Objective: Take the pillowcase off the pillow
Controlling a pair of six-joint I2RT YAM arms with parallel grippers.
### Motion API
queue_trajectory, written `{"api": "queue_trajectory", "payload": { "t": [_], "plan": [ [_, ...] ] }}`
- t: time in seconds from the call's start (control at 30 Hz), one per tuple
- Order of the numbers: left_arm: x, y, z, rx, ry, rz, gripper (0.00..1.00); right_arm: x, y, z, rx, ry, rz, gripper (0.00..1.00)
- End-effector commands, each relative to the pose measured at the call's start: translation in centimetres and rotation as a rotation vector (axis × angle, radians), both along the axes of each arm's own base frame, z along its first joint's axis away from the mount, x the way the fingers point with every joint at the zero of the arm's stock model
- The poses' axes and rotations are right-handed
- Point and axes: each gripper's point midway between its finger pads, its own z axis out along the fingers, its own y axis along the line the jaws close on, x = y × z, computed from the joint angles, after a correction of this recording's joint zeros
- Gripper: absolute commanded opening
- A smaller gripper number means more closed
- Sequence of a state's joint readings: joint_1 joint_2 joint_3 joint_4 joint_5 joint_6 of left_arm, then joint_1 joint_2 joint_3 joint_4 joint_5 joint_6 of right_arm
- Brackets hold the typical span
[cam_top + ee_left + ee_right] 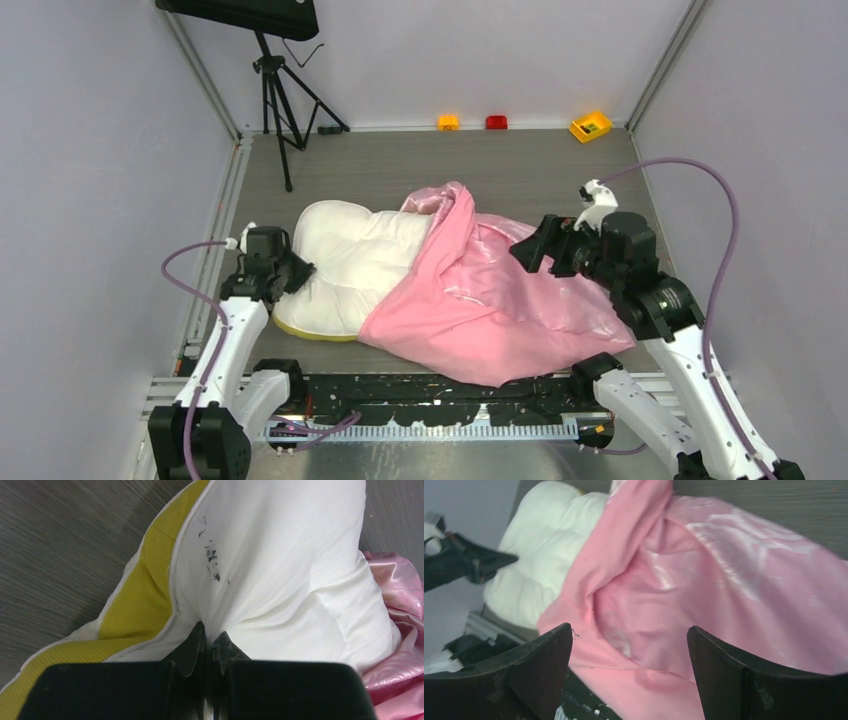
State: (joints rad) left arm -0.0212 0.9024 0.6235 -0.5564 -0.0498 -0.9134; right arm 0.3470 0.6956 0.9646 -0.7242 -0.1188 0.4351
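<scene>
The left gripper [210,636] is pinched shut on the left edge of the white pillow [350,255], which lies half out of the pink satin pillowcase [490,300] to its right. The right gripper [630,630] hangs wide open above the case, holding nothing. The satin looks light, limp and slippery, so a bunched fold seems the surest hold.

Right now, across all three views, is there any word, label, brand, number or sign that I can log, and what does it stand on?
No text can be read in any view.
pillow: only dark marks, smudges rather than letters.
pillowcase: no tag or print visible.
yellow block, red block, yellow box by the far wall: too small to show any label.
</scene>
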Motion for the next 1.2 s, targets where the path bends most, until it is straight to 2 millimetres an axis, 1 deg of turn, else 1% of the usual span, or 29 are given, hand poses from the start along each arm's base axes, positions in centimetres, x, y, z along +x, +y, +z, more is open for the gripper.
{"api": "queue_trajectory", "payload": {
  "t": [0.0, 0.1, 0.23, 0.3, 0.37, 0.43, 0.47, 0.57, 0.67, 0.7, 0.73, 0.77, 0.8, 0.87, 0.9, 0.93, 0.97, 1.0, 1.07, 1.17],
  "plan": [
    [2.1, -2.3, 2.0, -0.110, -0.114, -0.072, 0.00, -1.9, 6.1, -1.3, 0.132, 0.136, 0.356, 0.89],
    [2.3, -3.1, 2.0, -0.141, -0.120, -0.098, 0.00, -1.9, 7.1, -4.0, 0.093, 0.246, 0.382, 0.90],
    [2.4, -3.4, 2.0, -0.153, -0.115, -0.110, 0.00, -2.1, 8.7, -6.8, -0.045, 0.275, 0.376, 0.90],
    [2.4, -3.3, 1.9, -0.152, -0.115, -0.109, 0.00, -1.6, 8.6, -8.4, -0.132, 0.291, 0.327, 0.90],
    [2.4, -3.3, 2.0, -0.150, -0.117, -0.107, 0.00, -1.0, 7.7, -10.1, -0.234, 0.324, 0.254, 0.90],
    [2.4, -3.2, 2.0, -0.146, -0.118, -0.105, 0.00, -0.4, 6.6, -11.5, -0.336, 0.358, 0.194, 0.84],
    [2.4, -3.1, 2.0, -0.144, -0.118, -0.102, 0.00, -0.3, 6.2, -12.1, -0.378, 0.374, 0.181, 0.83],
    [2.3, -2.9, 2.0, -0.132, -0.122, -0.099, 0.00, -1.7, 6.7, -13.9, -0.456, 0.432, 0.264, 0.84],
    [2.3, -2.8, 1.8, -0.124, -0.117, -0.095, 0.00, -2.9, 7.6, -14.9, -0.506, 0.437, 0.322, 0.84],
    [2.3, -2.8, 1.7, -0.123, -0.115, -0.094, 0.00, -3.0, 7.7, -15.0, -0.521, 0.428, 0.325, 0.81],
    [2.3, -2.8, 1.6, -0.124, -0.110, -0.095, 0.00, -3.0, 7.7, -15.0, -0.534, 0.419, 0.317, 0.73],
    [2.2, -2.8, 1.5, -0.124, -0.107, -0.095, 0.00, -2.9, 7.5, -15.0, -0.544, 0.409, 0.304, 0.60],
    [2.2, -2.8, 1.5, -0.124, -0.104, -0.094, 0.00, -2.5, 7.1, -14.8, -0.559, 0.396, 0.272, 0.44],
    [2.1, -2.6, 1.4, -0.118, -0.099, -0.088, 0.00, -1.0, 5.5, -13.9, -0.602, 0.345, 0.148, 0.06],
    [2.1, -2.5, 1.4, -0.111, -0.097, -0.081, 0.00, -0.3, 4.4, -13.2, -0.628, 0.316, 0.074, 0.01],
    [2.0, -2.2, 1.4, -0.100, -0.092, -0.073, 0.00, 0.4, 3.0, -12.5, -0.665, 0.283, -0.008, 0.00],
    [2.0, -2.0, 1.5, -0.087, -0.092, -0.066, 0.00, 1.4, 1.4, -11.4, -0.706, 0.225, -0.108, 0.00],
    [1.9, -1.7, 1.6, -0.074, -0.091, -0.061, 0.00, 1.7, 0.5, -10.7, -0.710, 0.199, -0.166, 0.00],
    [1.8, -1.2, 2.1, -0.039, -0.104, -0.061, 0.00, 2.6, -2.4, -8.6, -0.756, 0.100, -0.343, 0.00],
    [1.6, -0.3, 2.8, 0.010, -0.122, -0.036, 0.00, 2.7, -5.7, -6.2, -0.758, 0.001, -0.541, 0.00]
  ]
}}
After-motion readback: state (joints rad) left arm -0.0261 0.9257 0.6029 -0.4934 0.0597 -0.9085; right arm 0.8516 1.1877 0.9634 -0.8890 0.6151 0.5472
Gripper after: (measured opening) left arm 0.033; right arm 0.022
